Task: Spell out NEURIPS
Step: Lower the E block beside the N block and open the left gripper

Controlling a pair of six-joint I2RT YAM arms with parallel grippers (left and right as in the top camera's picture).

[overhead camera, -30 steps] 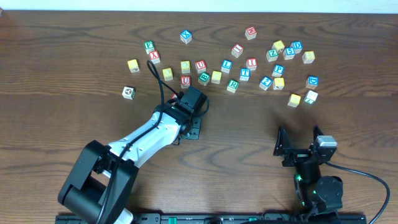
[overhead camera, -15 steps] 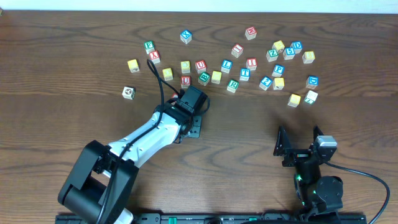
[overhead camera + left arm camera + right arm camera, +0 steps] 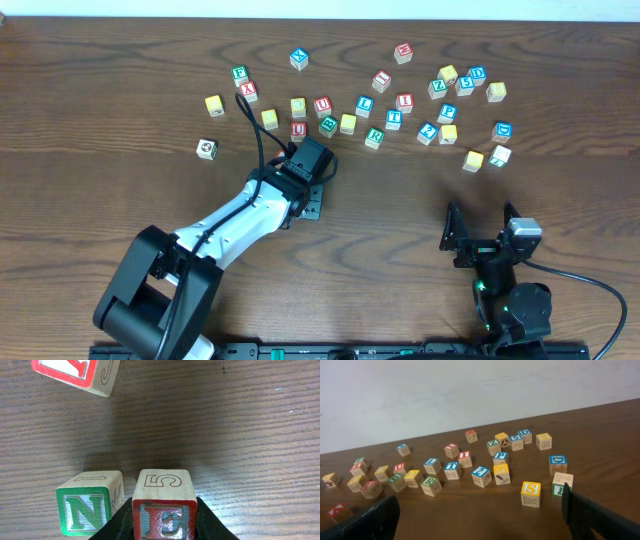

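In the left wrist view my left gripper [image 3: 164, 532] is shut on the red E cube [image 3: 164, 510], one black jaw on each side of it. The green N cube [image 3: 90, 502] stands just left of the E, a narrow gap between them, both faces toward the camera. From overhead the left wrist [image 3: 308, 160] hides both cubes. Still in the scatter are the red U [image 3: 322, 104], green R [image 3: 374, 138], red I [image 3: 404, 101], blue P [image 3: 448, 113] and yellow S [image 3: 473, 160]. My right gripper [image 3: 480, 232] hangs open near the front edge, nothing between its fingers.
Several other letter cubes lie scattered across the far half of the table [image 3: 120, 200], from a yellow one [image 3: 213, 104] at the left to a green one [image 3: 500, 155] at the right. A red cube [image 3: 77, 372] lies just beyond the N.
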